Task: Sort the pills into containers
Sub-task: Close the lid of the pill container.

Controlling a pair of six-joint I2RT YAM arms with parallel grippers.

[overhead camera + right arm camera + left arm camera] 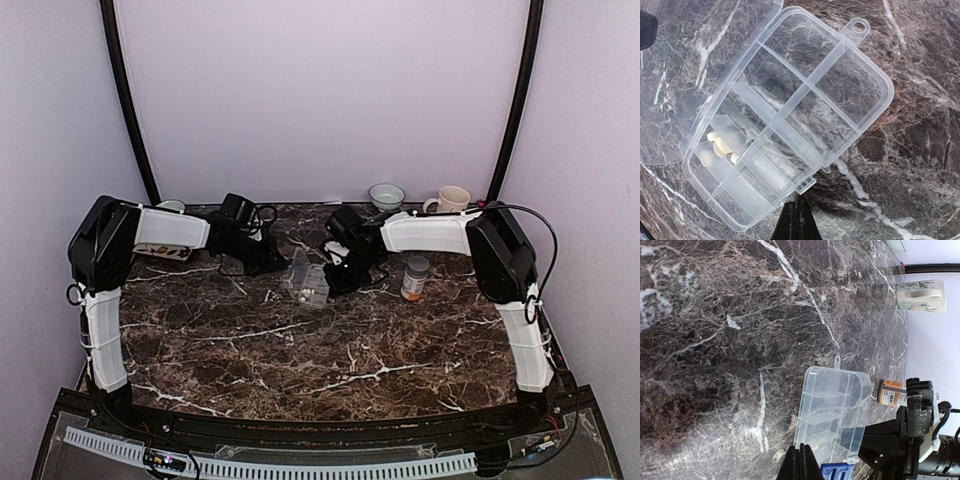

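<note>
The clear organizer box (790,115) lies open on the marble table, its lid (670,85) folded out to the left; it also shows in the top view (308,282) and the left wrist view (832,412). A few pale pills (720,146) lie in one small compartment near the box's lower left. My right gripper (797,216) is shut and empty, its tips just below the box's front latch. My left gripper (800,460) is nearly shut, just beside the box's near edge.
A grey-capped pill bottle with orange label (414,278) stands right of the box, also in the left wrist view (892,392). A cream mug (451,200) and a small bowl (386,195) sit at the back edge. A white object (165,250) lies under the left arm.
</note>
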